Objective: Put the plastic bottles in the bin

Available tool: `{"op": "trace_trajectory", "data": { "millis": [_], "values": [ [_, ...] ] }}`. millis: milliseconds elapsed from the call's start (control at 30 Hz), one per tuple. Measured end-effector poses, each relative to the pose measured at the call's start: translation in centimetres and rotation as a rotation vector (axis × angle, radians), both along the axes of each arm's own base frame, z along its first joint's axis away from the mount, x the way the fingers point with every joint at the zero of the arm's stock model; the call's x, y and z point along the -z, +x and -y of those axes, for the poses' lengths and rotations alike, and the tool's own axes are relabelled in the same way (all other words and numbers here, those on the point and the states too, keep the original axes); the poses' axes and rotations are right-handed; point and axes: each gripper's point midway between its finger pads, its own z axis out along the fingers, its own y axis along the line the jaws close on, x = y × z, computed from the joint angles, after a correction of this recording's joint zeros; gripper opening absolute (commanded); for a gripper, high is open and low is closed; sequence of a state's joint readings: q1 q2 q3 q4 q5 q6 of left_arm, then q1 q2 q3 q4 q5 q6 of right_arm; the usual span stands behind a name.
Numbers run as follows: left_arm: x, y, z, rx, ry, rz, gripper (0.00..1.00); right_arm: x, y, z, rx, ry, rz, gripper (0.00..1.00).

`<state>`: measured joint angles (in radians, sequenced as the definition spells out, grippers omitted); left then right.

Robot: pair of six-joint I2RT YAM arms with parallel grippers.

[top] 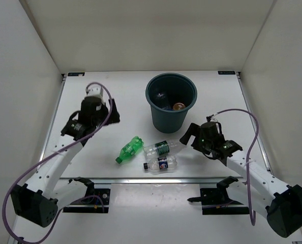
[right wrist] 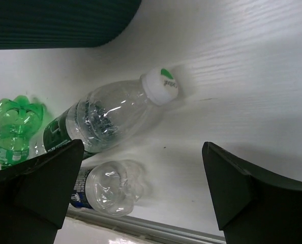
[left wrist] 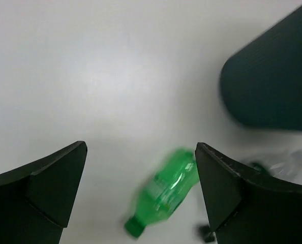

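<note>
While both arms hang over the white table [top: 115, 91], three plastic bottles lie on their sides on it, just in front of the bin [top: 171, 101]. The bin stands upright near the far middle of the table. Inside it a short bottle [top: 179, 107] with an orange top shows at the bottom; a darker thing beside it is too dim to name.

The green bottle [top: 129, 150] lies slanted, with its cap toward the near left. Just beside its base lies the bottle with the dark green label [top: 161, 148]; I cannot tell if the two touch. Its white cap points to the right. The bottle with the blue label [top: 160, 163] lies nearest the table's front edge, close under the other clear one.

The left gripper [top: 97, 112] is over the left part of the table, well apart from the bottles. Its jaws stand wide apart and hold nothing; in its wrist view the green bottle [left wrist: 166, 190] is seen below it. The right gripper [top: 189, 136] is near the white cap, its jaws also spread wide, with nothing held between them.
</note>
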<state>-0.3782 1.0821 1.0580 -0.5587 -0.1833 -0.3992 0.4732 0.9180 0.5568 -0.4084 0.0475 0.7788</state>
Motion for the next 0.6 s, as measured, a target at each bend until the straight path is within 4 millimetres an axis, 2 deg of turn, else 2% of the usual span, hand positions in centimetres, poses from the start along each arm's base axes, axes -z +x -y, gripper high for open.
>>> {"op": "trace_trajectory", "data": {
  "millis": [67, 133, 233, 333, 500, 600],
  "values": [
    [5.1, -2.8, -0.9, -0.007, 0.029, -0.136, 0.99, 0.6, -0.3, -0.8, 0.021, 0.033, -0.024, 0.99],
    [8.9, -5.2, -1.8, -0.015, 0.069, -0.262, 0.99, 0.4, -0.1, -1.8, 0.03, 0.065, -0.019, 1.0],
    [11.8, -7.7, -2.8, -0.024, 0.105, -0.375, 0.99, 0.2, 0.5, -3.2, 0.038, 0.115, -0.006, 0.99],
    [12.2, -9.0, -3.3, -0.031, 0.109, -0.395, 0.98, 0.9, 0.8, -4.3, 0.06, 0.143, -0.019, 0.98],
    [10.3, -9.7, -4.2, -0.056, 0.083, -0.323, 0.99, 2.7, 0.7, -4.7, 0.108, 0.128, -0.058, 0.98],
    [10.1, -10.0, -4.5, -0.065, 0.092, -0.318, 0.99, 2.9, 1.1, -4.6, 0.151, 0.131, -0.055, 0.98]
  ]
}}
